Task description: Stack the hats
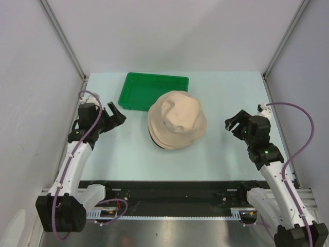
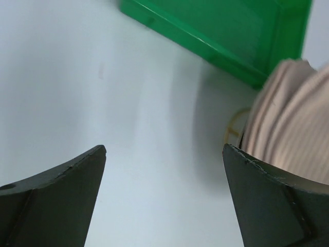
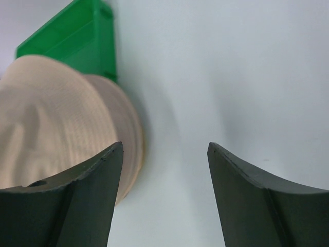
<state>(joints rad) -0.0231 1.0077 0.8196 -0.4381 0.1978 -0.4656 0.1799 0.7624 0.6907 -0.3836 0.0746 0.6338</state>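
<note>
Hats, soft beige fabric with floppy brims [image 1: 177, 119]: piled in one stack at middle of pale table [image 1: 216, 154]. Left gripper [image 1: 117, 117]: spread wide, empty, clear of stack. Right gripper [image 1: 232, 123]: parted, empty, likewise apart from stack. Green plastic rectangular tray [image 1: 134, 92]: just behind stack, slightly left.

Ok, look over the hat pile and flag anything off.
The top hat has a dented, lopsided crown, and a thin gold wire peeks from under the pile beside the green tray. Nothing spilled or torn.
</note>
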